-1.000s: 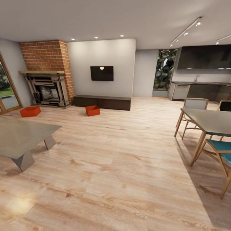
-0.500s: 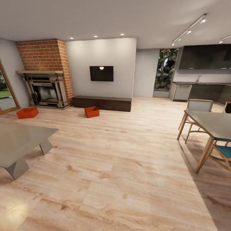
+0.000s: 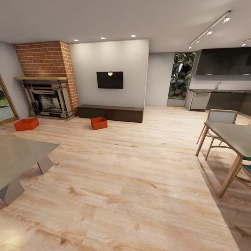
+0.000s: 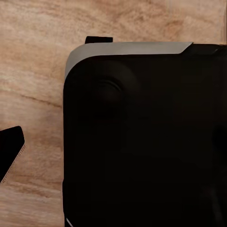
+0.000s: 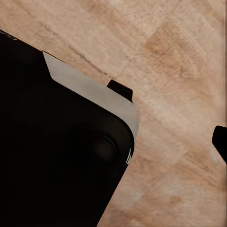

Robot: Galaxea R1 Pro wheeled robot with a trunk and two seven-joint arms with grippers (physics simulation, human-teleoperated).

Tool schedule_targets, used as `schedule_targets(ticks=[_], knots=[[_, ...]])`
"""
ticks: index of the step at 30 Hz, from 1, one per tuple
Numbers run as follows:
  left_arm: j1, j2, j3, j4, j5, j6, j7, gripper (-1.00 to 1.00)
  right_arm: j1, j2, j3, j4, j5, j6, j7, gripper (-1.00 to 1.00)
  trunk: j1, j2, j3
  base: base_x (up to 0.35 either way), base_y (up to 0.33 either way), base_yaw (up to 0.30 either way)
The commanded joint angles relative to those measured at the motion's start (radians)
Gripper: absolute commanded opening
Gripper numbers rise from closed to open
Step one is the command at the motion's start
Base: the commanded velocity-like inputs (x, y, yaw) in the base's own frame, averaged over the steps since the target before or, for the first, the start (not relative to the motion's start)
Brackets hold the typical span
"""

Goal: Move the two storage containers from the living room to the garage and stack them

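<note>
Two red-orange storage containers sit on the light wood plank floor of the living room, far ahead in the head view. One container (image 3: 26, 124) lies at the left, in front of the dark fireplace (image 3: 47, 98) under the brick chimney. The other container (image 3: 99, 122) rests just in front of the long low dark cabinet (image 3: 110, 113). Both wrist views look down past my black base onto wood planks. A dark tip (image 4: 9, 152) shows at the edge of the left wrist view and another dark tip (image 5: 220, 141) in the right wrist view; neither reveals how the jaws stand.
A low grey table (image 3: 17, 157) stands near left. A dining table (image 3: 233, 135) with wooden chairs (image 3: 218, 120) stands at the right. Wide open plank floor (image 3: 129, 167) runs between them toward the containers. A kitchen counter (image 3: 219, 99) lies at the back right.
The whole head view has shifted: the camera has moved forward, so the grey table and dining table have slid outward toward the picture's edges. The containers have not moved.
</note>
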Motion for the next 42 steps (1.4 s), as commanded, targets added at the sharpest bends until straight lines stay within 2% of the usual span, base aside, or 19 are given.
schedule_targets(ticks=[1, 42], knots=[[0.0, 0.0, 0.001, 0.0, 0.004, -0.003, 0.0, 1.0, 0.0, 0.0, 0.009, 0.0, -0.01, -0.002, -0.002, 1.0, 0.001, 0.0, -0.001, 0.322, 0.0, 0.0], [0.0, 0.001, 0.001, 0.0, 0.004, -0.004, 0.0, 1.0, 0.0, 0.0, 0.009, -0.001, -0.01, -0.003, -0.001, 1.0, 0.001, 0.0, -0.001, 0.322, 0.0, 0.0]])
